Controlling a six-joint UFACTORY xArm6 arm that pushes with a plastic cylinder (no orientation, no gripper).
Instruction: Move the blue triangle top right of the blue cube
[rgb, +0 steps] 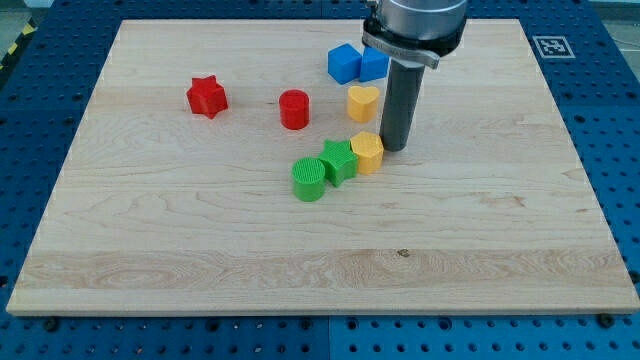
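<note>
Rod upright, no pincer; my tip (393, 149) just right of yellow hexagon (367, 152), below blue blocks (357, 63).

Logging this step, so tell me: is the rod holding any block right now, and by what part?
Nothing is held. My tip rests on the board just right of the yellow hexagon block, too close to tell contact.

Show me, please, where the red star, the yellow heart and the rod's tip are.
red star (207, 97), camera view, centre of its top face.
yellow heart (362, 101), camera view, middle of its top.
my tip (394, 149), camera view, rod's very end, right of the yellow hexagon block (367, 151).
</note>
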